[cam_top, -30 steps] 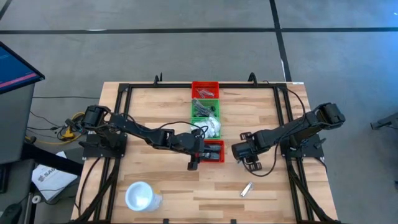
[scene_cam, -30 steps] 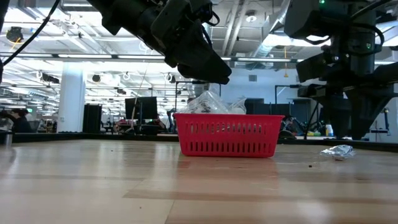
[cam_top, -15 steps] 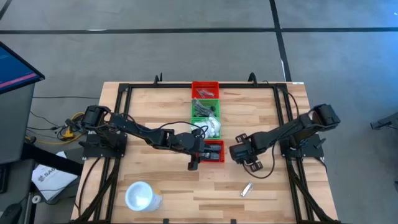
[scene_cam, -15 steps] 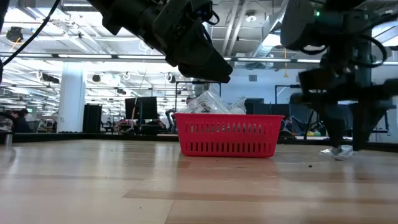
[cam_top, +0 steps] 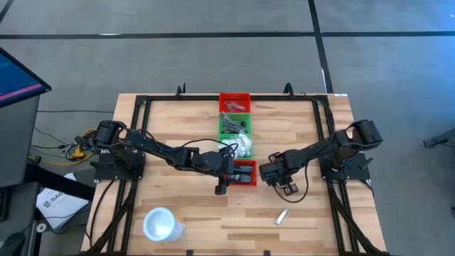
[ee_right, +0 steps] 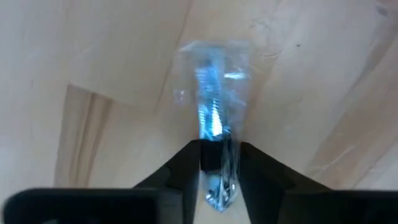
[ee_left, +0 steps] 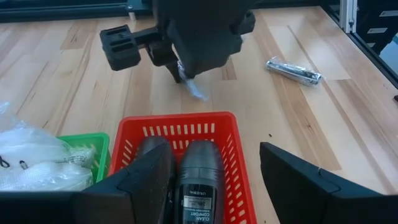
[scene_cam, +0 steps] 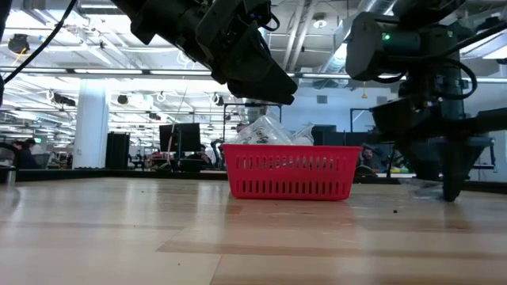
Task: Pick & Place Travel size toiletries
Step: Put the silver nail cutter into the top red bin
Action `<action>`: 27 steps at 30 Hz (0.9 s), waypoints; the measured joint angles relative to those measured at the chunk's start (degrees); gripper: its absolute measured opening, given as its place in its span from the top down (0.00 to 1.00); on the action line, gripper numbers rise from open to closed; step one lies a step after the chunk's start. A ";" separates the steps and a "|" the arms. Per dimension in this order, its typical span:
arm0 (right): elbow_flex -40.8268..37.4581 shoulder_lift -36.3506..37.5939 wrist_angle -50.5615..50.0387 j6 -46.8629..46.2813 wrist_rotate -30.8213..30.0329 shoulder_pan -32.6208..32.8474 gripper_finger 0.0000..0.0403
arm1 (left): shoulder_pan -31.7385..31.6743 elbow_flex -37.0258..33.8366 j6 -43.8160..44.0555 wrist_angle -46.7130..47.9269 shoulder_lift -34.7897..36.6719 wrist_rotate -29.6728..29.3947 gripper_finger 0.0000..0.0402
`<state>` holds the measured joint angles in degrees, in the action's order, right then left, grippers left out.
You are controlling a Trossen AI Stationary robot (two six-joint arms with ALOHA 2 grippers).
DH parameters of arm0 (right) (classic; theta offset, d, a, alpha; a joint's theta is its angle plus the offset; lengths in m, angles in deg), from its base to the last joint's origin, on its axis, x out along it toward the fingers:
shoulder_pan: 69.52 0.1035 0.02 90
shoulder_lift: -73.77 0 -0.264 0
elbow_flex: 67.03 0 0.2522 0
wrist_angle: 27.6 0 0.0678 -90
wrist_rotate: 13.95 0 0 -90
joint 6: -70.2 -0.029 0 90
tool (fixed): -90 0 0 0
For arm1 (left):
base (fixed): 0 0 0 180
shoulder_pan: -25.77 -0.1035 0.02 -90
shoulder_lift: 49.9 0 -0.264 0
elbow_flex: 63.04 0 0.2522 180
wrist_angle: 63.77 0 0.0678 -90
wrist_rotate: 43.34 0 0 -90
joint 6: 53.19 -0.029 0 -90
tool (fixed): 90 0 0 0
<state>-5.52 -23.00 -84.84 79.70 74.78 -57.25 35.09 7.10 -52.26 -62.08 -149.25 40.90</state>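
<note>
White cup (cam_top: 161, 225) (near table (cam_top: 185, 128) edge), plastic bins (cam_top: 234, 114).

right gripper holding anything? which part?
Yes. The right gripper pinches a clear crinkly packet by one end. The left gripper is open and empty over the red bin.

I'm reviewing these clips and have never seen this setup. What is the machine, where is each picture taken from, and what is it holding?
Two robot arms work at a wooden table. One camera looks straight down, one sits at table height, one rides on each wrist. The left gripper hovers open over a red bin holding black oblong pieces. The right gripper, beside that bin, pinches a clear packet just above the wood. Another packet and a white cup lie nearer the front edge.
</note>
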 joint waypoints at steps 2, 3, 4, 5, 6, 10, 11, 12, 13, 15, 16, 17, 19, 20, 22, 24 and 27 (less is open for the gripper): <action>-0.25 1.04 0.44 -0.51 -0.06 -0.10 0.83 | 0.00 0.00 0.01 0.00 0.00 0.00 0.41; -0.25 1.59 0.54 -0.53 -0.10 -0.10 0.86 | 0.00 0.00 0.00 0.02 0.00 0.00 0.41; -0.25 1.99 0.60 -0.53 -0.08 -0.08 0.90 | 0.00 0.00 0.00 0.02 0.00 0.00 0.41; -0.33 2.36 0.73 -0.53 -0.15 -0.03 0.92 | -0.02 0.00 0.00 0.04 0.00 0.00 0.41; -0.38 2.65 0.66 -0.54 -0.15 -0.02 0.92 | 0.00 0.00 0.00 0.02 0.00 0.00 0.41; -0.40 2.86 0.45 -1.91 1.06 -0.10 0.92 | 0.00 0.00 0.00 0.05 0.00 0.00 0.41; -0.40 2.86 0.31 -2.33 1.10 -0.10 0.92 | 0.00 0.00 0.00 0.07 0.00 0.00 0.41; -0.40 2.88 0.11 -2.59 1.22 -0.10 0.92 | -0.01 0.00 0.00 0.07 0.00 0.00 0.41; -0.40 2.88 -0.08 -2.94 1.31 -0.08 0.92 | 0.00 0.00 0.00 0.04 0.00 0.00 0.41; -0.24 2.88 -0.49 -3.58 1.41 -0.08 0.92 | -0.01 0.00 0.00 0.05 0.00 0.00 0.41; 0.06 2.86 -1.31 -3.80 1.49 -0.08 0.92 | 0.00 0.00 0.00 0.06 0.00 0.00 0.41; 0.42 2.86 -2.28 -4.18 1.47 -0.08 0.92 | 0.00 0.00 0.00 0.06 0.00 0.00 0.41; 1.44 2.87 -2.89 -4.97 1.42 -0.13 0.92 | 0.00 0.00 0.00 0.06 0.00 0.00 0.41; 1.92 2.93 -3.05 -5.03 1.41 -0.28 0.92 | 0.00 0.00 0.00 0.07 0.00 0.00 0.41; 2.76 3.48 -4.11 -5.05 1.37 -0.47 0.92 | 0.00 0.00 0.00 0.04 0.00 0.00 0.41; 3.71 4.28 -4.76 -5.05 1.30 -0.82 0.92 | 0.00 0.00 0.00 0.07 0.00 0.00 0.41; 5.32 6.55 -6.51 -5.27 1.27 -1.59 0.92 | -0.02 0.00 0.00 0.07 0.00 0.00 0.41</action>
<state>-0.20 -16.45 -91.35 74.43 76.06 -58.84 35.08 7.10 -52.26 -62.02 -149.25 40.90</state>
